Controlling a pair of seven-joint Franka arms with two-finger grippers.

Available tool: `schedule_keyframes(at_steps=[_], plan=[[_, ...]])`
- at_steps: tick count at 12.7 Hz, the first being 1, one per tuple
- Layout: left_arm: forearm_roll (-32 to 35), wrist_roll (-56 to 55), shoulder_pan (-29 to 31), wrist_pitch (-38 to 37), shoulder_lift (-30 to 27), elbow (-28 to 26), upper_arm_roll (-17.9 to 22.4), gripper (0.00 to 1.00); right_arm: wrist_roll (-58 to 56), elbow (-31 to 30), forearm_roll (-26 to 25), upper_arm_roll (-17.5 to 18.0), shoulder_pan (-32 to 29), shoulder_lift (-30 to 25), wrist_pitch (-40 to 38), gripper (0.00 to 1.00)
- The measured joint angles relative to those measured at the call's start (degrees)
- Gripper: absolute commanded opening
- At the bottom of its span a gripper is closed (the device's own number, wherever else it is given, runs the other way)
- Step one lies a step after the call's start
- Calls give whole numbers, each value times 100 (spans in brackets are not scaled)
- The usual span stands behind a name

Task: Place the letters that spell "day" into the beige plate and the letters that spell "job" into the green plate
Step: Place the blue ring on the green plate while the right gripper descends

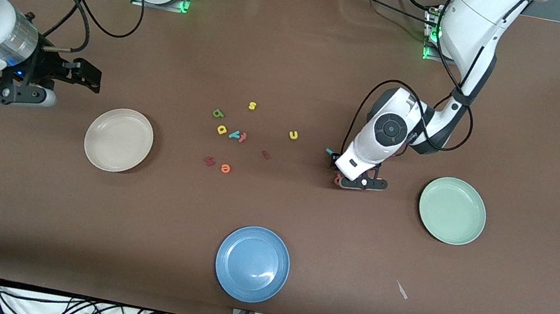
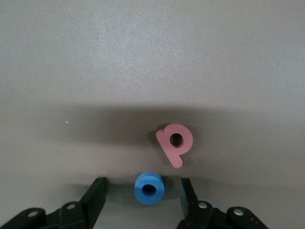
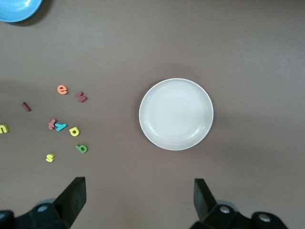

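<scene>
My left gripper [image 2: 143, 183] is down at the table, open, with the blue o [image 2: 149, 187] standing between its fingers and a gap on each side. The salmon b [image 2: 175, 142] lies just past the fingertips and peeks out beside the left gripper [image 1: 360, 182] in the front view as b [image 1: 337, 179]. The teal j [image 1: 329, 152] lies close by. The yellow d [image 1: 222, 129], green a [image 1: 218, 112] and teal y [image 1: 234, 135] lie mid-table. My right gripper [image 3: 139, 182] hangs open beside the beige plate [image 1: 119, 140]. The green plate [image 1: 452, 210] has nothing in it.
A blue plate [image 1: 252, 264] sits near the front edge. A yellow s [image 1: 252, 106], a yellow u [image 1: 293, 135], an orange round letter [image 1: 225, 168] and dark red letters [image 1: 209, 161] lie among the mid-table cluster. A white scrap [image 1: 401, 290] lies nearer the camera than the green plate.
</scene>
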Motion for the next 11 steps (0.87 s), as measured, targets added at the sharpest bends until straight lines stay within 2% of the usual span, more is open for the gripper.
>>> schedule_keyframes(at_steps=[2, 4, 6, 11], plan=[[0, -9, 0, -1, 3, 2, 6, 41, -133, -48, 7, 0, 0, 52, -28, 100], [0, -23, 0, -1, -4, 15, 9, 18, -466, -117, 184, 3, 10, 144, -19, 100], [0, -62, -18, -6, -29, 44, 2, 0, -152, -122, 273, 18, 238, 288, 74, 100], [0, -90, -19, -31, -48, 99, 39, 0, 852, -442, 256, 46, 1208, 636, 928, 100]])
